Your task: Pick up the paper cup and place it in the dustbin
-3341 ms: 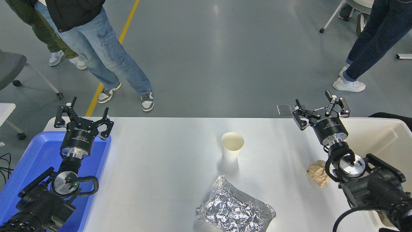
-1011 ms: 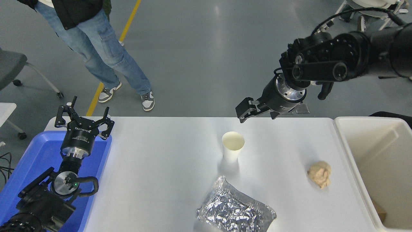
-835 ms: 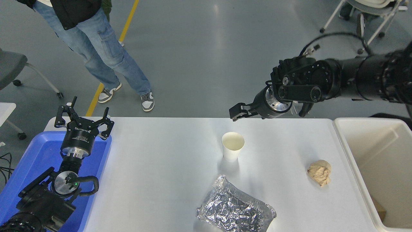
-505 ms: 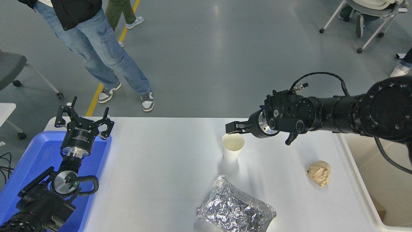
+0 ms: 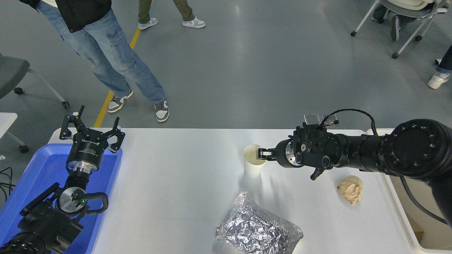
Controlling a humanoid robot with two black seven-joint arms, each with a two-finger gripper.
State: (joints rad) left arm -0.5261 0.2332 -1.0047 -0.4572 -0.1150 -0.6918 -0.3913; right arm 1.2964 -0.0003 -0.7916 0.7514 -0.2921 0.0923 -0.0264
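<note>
The white paper cup [image 5: 252,163] stands upright near the middle of the white table [image 5: 176,169]. My right gripper [image 5: 262,154] reaches in from the right, pointing steeply down, with its tip at the cup's right rim. It is seen edge-on, so its state does not show. The cream dustbin [image 5: 410,233] sits at the table's right end, mostly hidden behind my right arm. My left gripper [image 5: 91,128] is parked open at the lower left.
A crumpled brown paper ball [image 5: 350,190] lies right of the cup, under my right arm. A crumpled foil bag [image 5: 257,231] sits at the front edge. A blue tray [image 5: 39,169] lies under the left arm. A person's legs [image 5: 116,63] stand beyond the far edge.
My right arm swung up and leftward from beside the dustbin, then came down until its tip reached the cup's right rim. The cup has not moved. The left arm stayed still.
</note>
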